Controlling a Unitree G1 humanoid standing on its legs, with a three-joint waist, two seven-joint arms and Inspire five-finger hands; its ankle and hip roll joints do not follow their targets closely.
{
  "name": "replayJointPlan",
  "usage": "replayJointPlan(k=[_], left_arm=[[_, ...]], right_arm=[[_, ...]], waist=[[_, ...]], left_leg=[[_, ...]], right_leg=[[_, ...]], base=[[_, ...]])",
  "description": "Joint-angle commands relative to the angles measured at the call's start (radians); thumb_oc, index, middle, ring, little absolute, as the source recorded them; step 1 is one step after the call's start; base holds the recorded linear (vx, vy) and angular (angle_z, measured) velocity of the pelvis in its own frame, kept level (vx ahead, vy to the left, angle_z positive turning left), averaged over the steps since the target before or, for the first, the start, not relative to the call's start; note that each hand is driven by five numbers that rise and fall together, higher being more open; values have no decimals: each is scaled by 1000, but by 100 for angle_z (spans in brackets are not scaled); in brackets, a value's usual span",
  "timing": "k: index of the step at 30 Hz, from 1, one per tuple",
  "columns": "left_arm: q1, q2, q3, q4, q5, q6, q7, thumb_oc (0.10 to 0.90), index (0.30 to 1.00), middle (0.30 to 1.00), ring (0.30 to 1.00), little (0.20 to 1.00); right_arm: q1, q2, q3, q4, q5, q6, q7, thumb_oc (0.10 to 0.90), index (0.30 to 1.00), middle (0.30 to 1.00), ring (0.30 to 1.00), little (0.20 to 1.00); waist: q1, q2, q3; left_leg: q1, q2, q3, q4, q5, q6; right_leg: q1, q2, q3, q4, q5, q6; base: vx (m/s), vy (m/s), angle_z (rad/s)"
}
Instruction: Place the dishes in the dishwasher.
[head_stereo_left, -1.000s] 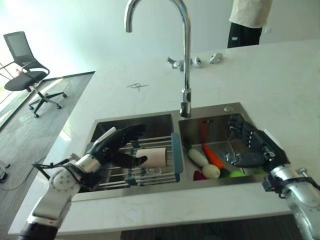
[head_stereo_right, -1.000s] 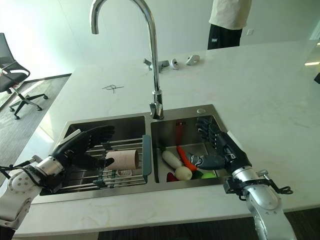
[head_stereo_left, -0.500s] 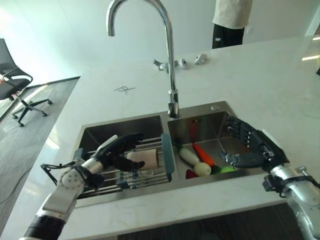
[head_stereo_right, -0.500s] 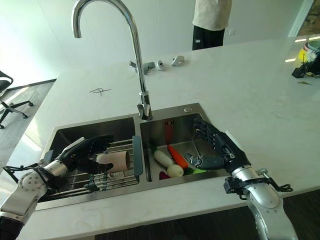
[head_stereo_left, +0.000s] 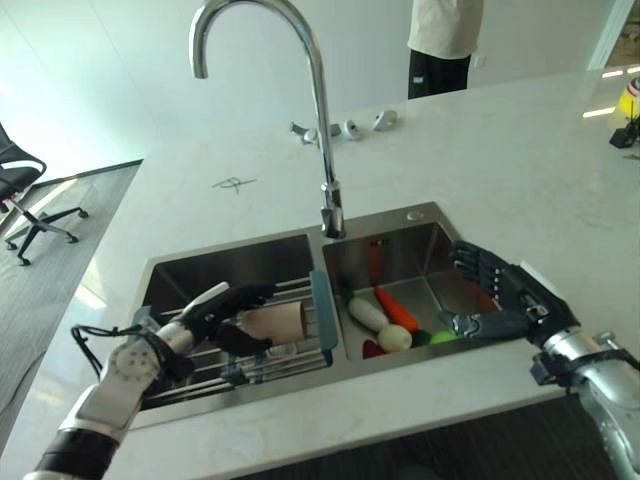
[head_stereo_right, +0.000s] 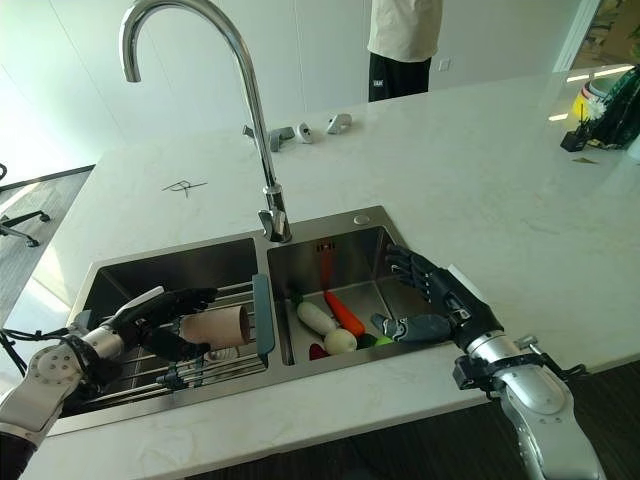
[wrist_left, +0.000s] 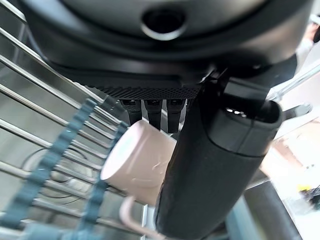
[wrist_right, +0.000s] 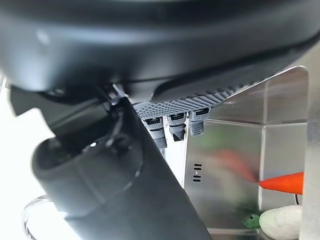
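A pale pink mug (head_stereo_left: 275, 322) lies on its side on the wire rack (head_stereo_left: 323, 315) in the sink's left basin. My left hand (head_stereo_left: 205, 312) reaches into it from the left, straight fingers over the mug's top and thumb (wrist_left: 215, 175) under it. The mug (wrist_left: 137, 165) sits between thumb and fingers, which are not curled round it. My right hand (head_stereo_left: 510, 305) hovers open over the right basin, holding nothing.
The right basin holds a carrot (head_stereo_left: 395, 310), a white radish (head_stereo_left: 365, 313) and small green and red vegetables. A tall curved faucet (head_stereo_left: 320, 120) rises behind the sink. A person (head_stereo_left: 445, 45) stands beyond the counter. Small items (head_stereo_left: 345, 128) lie at the back.
The camera has shifted. My left hand has moved closer round the mug, its fingers lower over it. The right hand has stayed about where it was.
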Motion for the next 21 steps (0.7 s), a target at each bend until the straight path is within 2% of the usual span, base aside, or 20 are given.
replayJointPlan(k=[1, 10, 16, 21], left_arm=[[-160, 61, 43, -18, 17, -27, -2, 800, 900, 900, 900, 900], [-192, 119, 16, -11, 88, 1, -80, 800, 900, 900, 900, 900], [-216, 128, 10, -15, 79, 6, -58, 800, 900, 900, 900, 900], [-221, 96, 11, -12, 81, 11, -29, 800, 900, 900, 900, 900]], right_arm=[[-146, -43, -45, -73, 56, -64, -3, 800, 900, 900, 900, 900], [-154, -63, -40, -68, 61, -51, 7, 800, 900, 900, 900, 900], [-158, -61, -29, -71, 61, -52, 6, 800, 900, 900, 900, 900], [-164, -44, -28, -61, 84, -65, 17, 800, 900, 900, 900, 900]], waist=[[-5, 3, -28], [-6, 7, -25], [-5, 7, -24], [-7, 4, -22]], left_leg=[[14, 22, -19, 149, -192, 2], [13, 17, -23, 149, -193, 4], [15, 15, -22, 149, -194, 6], [17, 15, -19, 149, -195, 9]], right_leg=[[48, -13, -54, -137, 123, 79], [49, -15, -59, -137, 124, 80], [51, -14, -59, -137, 124, 81], [52, -13, -59, -137, 124, 80]], base=[[0, 0, 0], [0, 0, 0], [0, 0, 0], [0, 0, 0]])
